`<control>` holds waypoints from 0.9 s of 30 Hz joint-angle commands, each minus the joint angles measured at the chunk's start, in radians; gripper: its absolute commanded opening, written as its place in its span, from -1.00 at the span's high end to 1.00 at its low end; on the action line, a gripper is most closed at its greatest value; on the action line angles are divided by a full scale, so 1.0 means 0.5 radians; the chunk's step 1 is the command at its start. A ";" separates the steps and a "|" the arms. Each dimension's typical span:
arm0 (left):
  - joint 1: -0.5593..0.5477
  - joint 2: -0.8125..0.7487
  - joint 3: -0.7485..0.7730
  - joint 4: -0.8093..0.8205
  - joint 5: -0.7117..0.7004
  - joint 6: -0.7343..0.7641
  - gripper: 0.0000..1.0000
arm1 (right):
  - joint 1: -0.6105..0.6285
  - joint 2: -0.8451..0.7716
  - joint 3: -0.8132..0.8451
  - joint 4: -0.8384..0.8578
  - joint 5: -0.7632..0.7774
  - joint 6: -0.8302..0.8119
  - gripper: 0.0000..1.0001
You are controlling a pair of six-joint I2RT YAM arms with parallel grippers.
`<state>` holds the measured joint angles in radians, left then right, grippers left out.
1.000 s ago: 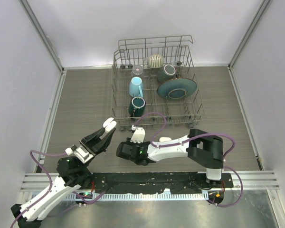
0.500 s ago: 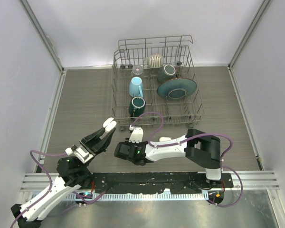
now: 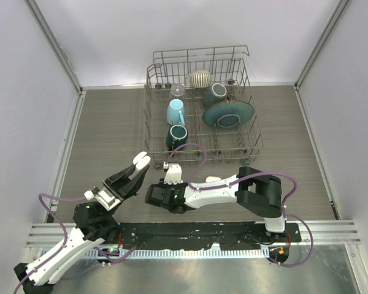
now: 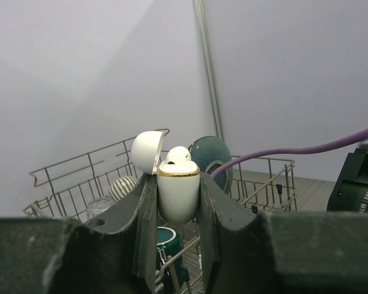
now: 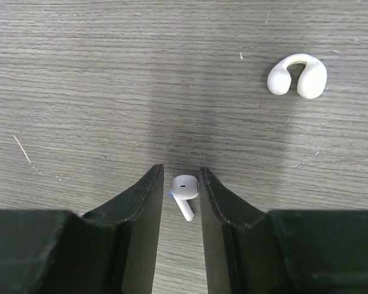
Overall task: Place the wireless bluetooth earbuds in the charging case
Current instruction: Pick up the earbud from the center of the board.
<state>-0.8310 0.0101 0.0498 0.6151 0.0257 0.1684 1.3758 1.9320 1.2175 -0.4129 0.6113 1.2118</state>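
My left gripper (image 4: 178, 179) is shut on the white charging case (image 4: 178, 199), held upright with its lid (image 4: 147, 152) flipped open to the left. One white earbud (image 4: 178, 155) sits in the case's gold-rimmed mouth. In the top view this gripper (image 3: 141, 163) is raised at the lower left. My right gripper (image 5: 180, 169) points down at the wooden table. A second earbud (image 5: 184, 187) is between its fingertips, against the right finger with a small gap to the left one. The right gripper (image 3: 172, 174) is just right of the case.
A white C-shaped ear clip (image 5: 297, 75) lies on the table right of my right gripper, also in the top view (image 3: 213, 179). A wire dish rack (image 3: 257, 131) with mugs, a plate and a glass stands behind. A purple cable (image 3: 196, 150) loops over the right wrist.
My right wrist has shifted a little to the left, closer to the left gripper. Its jaws have narrowed very slightly. The left arm and the case have not moved.
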 commanded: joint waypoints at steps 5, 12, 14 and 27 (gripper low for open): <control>0.002 -0.103 -0.066 0.077 -0.033 0.004 1.00 | 0.022 0.066 -0.002 -0.119 -0.001 -0.021 0.30; -0.001 -0.106 -0.069 0.074 -0.033 0.001 1.00 | 0.031 0.063 -0.011 -0.119 -0.023 -0.095 0.30; -0.001 -0.103 -0.066 0.074 -0.036 -0.002 1.00 | 0.034 0.057 -0.023 -0.110 -0.026 -0.122 0.30; -0.001 -0.106 -0.066 0.071 -0.036 -0.002 1.00 | 0.031 0.002 -0.119 0.010 -0.072 -0.224 0.27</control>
<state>-0.8310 0.0101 0.0498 0.6155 0.0257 0.1654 1.3849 1.9255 1.1957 -0.3660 0.6090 1.1107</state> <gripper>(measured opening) 0.295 0.367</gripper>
